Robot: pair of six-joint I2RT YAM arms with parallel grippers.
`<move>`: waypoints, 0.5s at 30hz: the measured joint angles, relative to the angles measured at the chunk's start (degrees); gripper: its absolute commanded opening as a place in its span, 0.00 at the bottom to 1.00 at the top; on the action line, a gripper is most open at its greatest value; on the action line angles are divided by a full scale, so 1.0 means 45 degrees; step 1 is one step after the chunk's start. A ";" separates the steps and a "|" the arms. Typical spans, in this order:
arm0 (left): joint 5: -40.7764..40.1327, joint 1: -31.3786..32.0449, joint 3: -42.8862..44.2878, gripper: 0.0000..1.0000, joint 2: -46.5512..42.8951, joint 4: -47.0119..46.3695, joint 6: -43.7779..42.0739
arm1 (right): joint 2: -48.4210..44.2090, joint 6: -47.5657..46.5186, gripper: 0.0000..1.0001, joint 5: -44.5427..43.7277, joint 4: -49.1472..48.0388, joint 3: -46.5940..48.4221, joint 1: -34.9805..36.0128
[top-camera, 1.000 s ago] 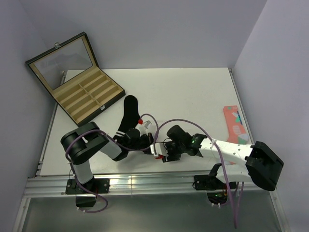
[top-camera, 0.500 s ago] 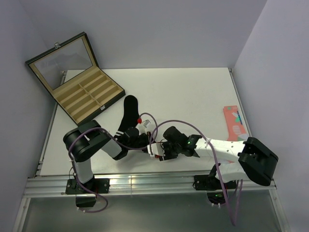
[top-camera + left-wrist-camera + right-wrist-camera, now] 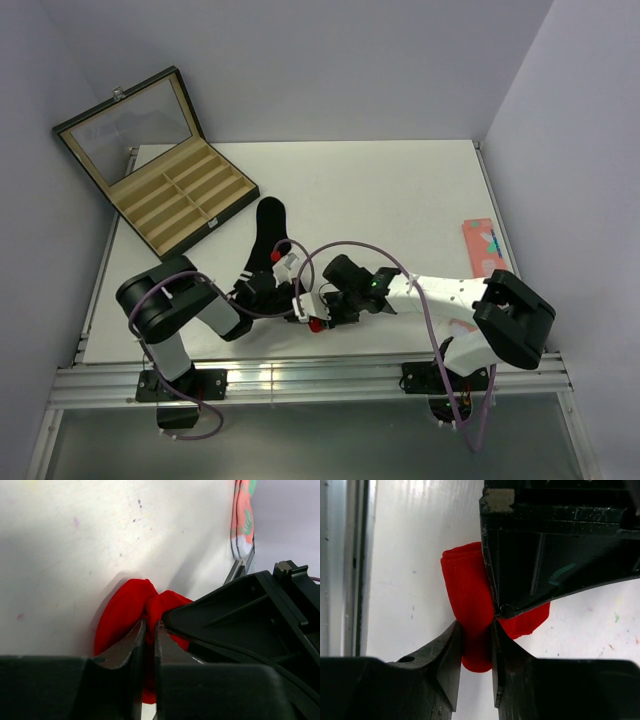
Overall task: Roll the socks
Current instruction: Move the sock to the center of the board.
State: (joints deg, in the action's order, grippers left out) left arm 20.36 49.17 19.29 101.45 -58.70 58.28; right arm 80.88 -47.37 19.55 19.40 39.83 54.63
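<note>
The red sock [image 3: 470,595] is a tight roll on the white table near its front edge; only a small red patch [image 3: 317,324] shows from above. My right gripper [image 3: 476,622] is shut on the roll, a jaw pressing each side. My left gripper [image 3: 150,624] meets it from the other side, its jaws almost together with a fold of the red sock [image 3: 122,615] pinched between them. From above, the left gripper [image 3: 288,287] and right gripper [image 3: 318,306] are nose to nose. The black sock [image 3: 268,232] lies flat just behind them, its lower end hidden by the left arm.
An open wooden compartment case [image 3: 165,185] sits at the back left. A salmon-pink sock [image 3: 482,250] lies by the right table edge, also visible in the left wrist view [image 3: 243,515]. The metal front rail [image 3: 345,565] runs close beside the roll.
My right gripper slid left toward the left gripper and closed its jaws onto the red roll. The left arm shifted slightly left and its jaws eased a little.
</note>
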 measured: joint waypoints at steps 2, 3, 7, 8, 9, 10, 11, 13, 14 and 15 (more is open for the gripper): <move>-0.0403 0.0034 -0.0316 0.24 -0.0505 0.0243 -0.0019 | 0.0180 0.0000 0.23 0.0189 0.0146 0.0204 0.0024; -0.0549 0.0049 -0.0398 0.25 -0.0656 0.0345 -0.0029 | 0.0272 -0.0005 0.23 0.0248 0.0272 0.0316 0.0029; -0.1273 0.0058 -0.0627 0.31 -0.1394 0.1088 -0.0092 | 0.0510 0.0000 0.22 0.0248 0.0622 0.0612 0.0029; -0.1491 0.0063 -0.0695 0.31 -0.1651 0.1326 -0.0121 | 0.0559 0.0000 0.22 0.0233 0.0685 0.0675 0.0029; -0.1710 0.0063 -0.0777 0.31 -0.1885 0.1525 -0.0136 | 0.0583 0.0000 0.22 0.0223 0.0748 0.0709 0.0029; -0.1875 0.0063 -0.0850 0.32 -0.2069 0.1681 -0.0141 | 0.0597 0.0000 0.22 0.0209 0.0772 0.0729 0.0029; -0.2137 0.0063 -0.0962 0.33 -0.2385 0.1977 -0.0160 | 0.0597 0.0000 0.22 0.0194 0.0797 0.0729 0.0029; -0.2555 0.0063 -0.1127 0.33 -0.2929 0.2414 -0.0209 | 0.0597 -0.0005 0.22 0.0170 0.0835 0.0729 0.0029; -0.2764 0.0063 -0.1185 0.34 -0.3186 0.2647 -0.0253 | 0.0597 0.0000 0.22 0.0146 0.0869 0.0729 0.0029; -0.3002 0.0058 -0.1243 0.34 -0.3487 0.2905 -0.0330 | 0.0602 0.0000 0.22 0.0131 0.0899 0.0733 0.0029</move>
State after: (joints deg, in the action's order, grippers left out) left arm 6.85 49.43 13.69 85.76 -45.63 56.80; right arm 83.59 -47.37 20.14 23.44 43.13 54.76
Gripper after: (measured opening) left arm 0.333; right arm 0.316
